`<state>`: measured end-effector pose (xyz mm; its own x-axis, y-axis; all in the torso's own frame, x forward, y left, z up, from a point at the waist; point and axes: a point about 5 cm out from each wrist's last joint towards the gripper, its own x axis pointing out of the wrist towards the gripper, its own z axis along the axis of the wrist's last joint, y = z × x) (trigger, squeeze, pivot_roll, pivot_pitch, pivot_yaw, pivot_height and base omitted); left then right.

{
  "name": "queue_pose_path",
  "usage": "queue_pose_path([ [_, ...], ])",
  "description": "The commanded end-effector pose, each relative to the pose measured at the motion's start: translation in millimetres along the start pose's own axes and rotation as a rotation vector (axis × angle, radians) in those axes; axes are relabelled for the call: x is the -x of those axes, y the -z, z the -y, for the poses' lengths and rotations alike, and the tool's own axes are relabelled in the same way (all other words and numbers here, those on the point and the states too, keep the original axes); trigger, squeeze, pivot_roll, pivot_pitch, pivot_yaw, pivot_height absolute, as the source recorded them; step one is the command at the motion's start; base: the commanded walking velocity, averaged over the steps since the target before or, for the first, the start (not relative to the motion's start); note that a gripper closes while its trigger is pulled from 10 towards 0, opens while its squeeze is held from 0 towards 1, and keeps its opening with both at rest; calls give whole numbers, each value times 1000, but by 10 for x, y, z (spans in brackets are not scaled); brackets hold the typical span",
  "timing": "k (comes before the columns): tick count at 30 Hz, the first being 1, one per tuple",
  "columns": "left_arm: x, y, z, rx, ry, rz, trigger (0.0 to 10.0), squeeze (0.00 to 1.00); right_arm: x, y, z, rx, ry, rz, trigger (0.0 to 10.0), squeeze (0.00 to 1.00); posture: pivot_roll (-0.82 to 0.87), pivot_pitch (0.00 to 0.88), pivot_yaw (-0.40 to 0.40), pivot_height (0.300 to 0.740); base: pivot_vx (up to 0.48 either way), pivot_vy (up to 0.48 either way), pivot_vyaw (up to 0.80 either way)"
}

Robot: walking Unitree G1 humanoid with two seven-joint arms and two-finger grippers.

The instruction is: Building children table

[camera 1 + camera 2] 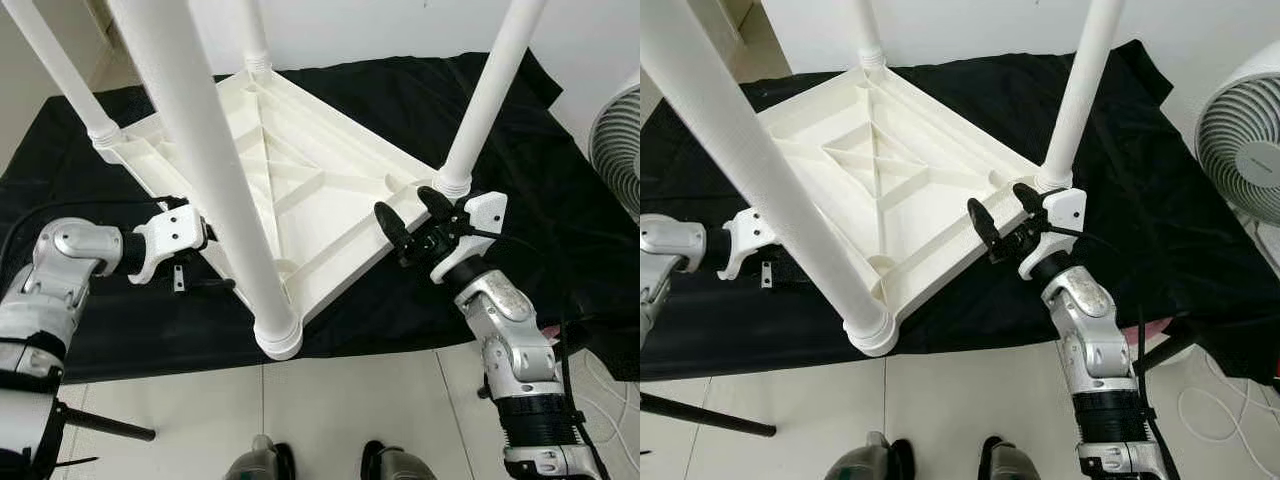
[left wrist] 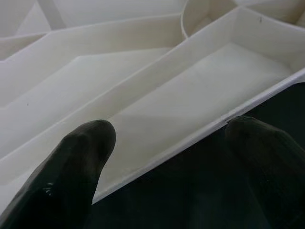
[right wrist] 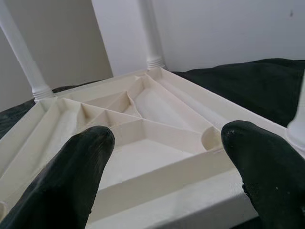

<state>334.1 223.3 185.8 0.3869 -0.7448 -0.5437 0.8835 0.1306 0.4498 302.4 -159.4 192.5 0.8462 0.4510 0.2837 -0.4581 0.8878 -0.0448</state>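
Black cloth (image 1: 520,150) spread over work table, reaching white wall (image 1: 970,30). White round fan (image 1: 1245,135) at right edge of cloth. Pale floor tiles (image 1: 340,400) near camera; white cable (image 1: 1220,405) looped at lower right.

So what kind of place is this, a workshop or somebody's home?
Probably a room in a home. A white table lies upside down on a black cloth spread over a work table on a pale tiled floor, a plain wall behind and a fan alongside.

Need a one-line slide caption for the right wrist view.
Open right gripper faces the rim of the upturned white children's table, legs already fitted, on a black cloth.
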Motion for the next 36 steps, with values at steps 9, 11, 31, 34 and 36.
queue_pose_path([
  [9, 250, 37, -1, 14, 12, 42, 10000, 0, 39, 61, -40, -18, 6, -19, 10000, 0, -54, 156, 126, 740, 0, 0, 0],
  [11, 230, 47, 15, -1, 16, 36, 10000, 0, 7, 59, -49, -20, -5, -18, 10000, 0, -52, 156, 122, 740, 0, 0, 0],
  [31, 30, 141, 197, -56, 109, 8, 10000, 0, 29, 27, -20, -10, 6, -16, 10000, 0, -76, 167, 133, 740, 0, 0, 0],
  [34, -38, 152, 238, -74, 136, 2, 10000, 0, 32, 27, -28, -10, 2, -17, 10000, 0, -76, 167, 133, 740, 0, 0, 0],
  [36, -69, 150, 240, -78, 141, 1, 10000, 0, 36, 26, -25, -8, 3, -18, 10000, 0, -80, 172, 136, 740, 0, 0, 0],
])
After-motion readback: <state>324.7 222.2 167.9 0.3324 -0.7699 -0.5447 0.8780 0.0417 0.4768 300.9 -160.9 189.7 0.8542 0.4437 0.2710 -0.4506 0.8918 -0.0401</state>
